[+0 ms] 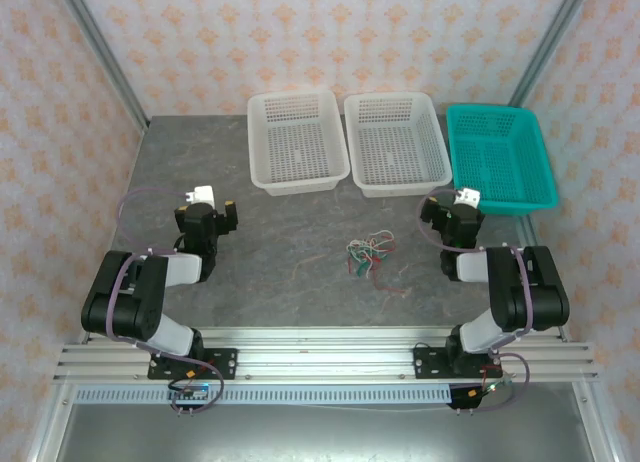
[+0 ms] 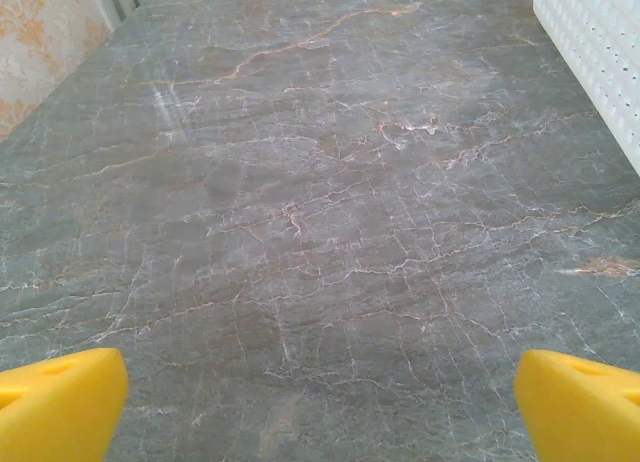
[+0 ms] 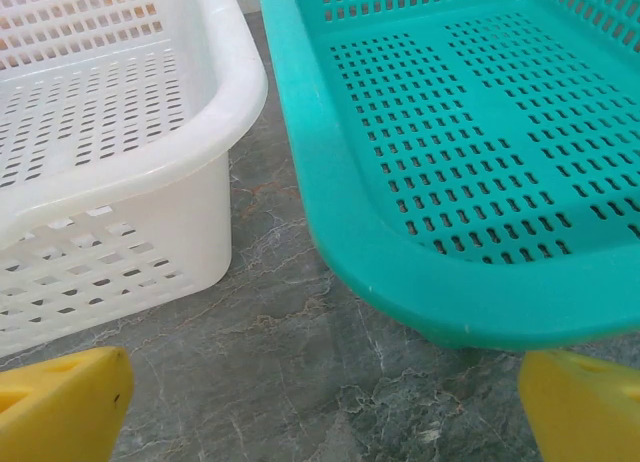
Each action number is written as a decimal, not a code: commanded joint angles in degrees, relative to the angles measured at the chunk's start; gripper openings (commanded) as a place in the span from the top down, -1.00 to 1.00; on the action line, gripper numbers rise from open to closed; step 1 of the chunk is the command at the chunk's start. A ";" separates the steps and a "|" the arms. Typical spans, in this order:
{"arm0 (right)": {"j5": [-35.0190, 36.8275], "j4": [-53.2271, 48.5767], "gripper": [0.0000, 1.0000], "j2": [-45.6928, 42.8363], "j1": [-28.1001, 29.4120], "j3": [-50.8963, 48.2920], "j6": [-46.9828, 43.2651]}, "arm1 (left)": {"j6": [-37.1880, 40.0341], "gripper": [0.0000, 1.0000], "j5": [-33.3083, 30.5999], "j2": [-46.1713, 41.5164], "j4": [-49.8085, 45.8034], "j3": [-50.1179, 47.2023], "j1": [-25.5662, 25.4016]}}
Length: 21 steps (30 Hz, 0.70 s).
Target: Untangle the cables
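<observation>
A small tangle of thin cables [image 1: 368, 254], green, red and white, lies on the grey marble table between the two arms, nearer the right one. My left gripper [image 1: 207, 218] hovers over bare table at the left, well apart from the tangle; its yellow fingertips [image 2: 60, 402] stand wide apart with nothing between them. My right gripper [image 1: 455, 219] sits to the right of the tangle, by the baskets. Its yellow fingertips [image 3: 62, 402] are spread wide too, and hold nothing.
Along the back stand two white baskets [image 1: 297, 140] [image 1: 397, 142] and a teal basket [image 1: 498, 154]. In the right wrist view the teal basket's rim [image 3: 400, 252] and a white basket's corner [image 3: 150, 182] are close ahead. Patterned walls enclose the table.
</observation>
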 commanded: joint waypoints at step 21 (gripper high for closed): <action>7.56 -16.37 -0.99 -11.37 1.37 4.03 1.54 | 1.56 -0.96 2.21 -1.76 -1.09 1.62 -0.31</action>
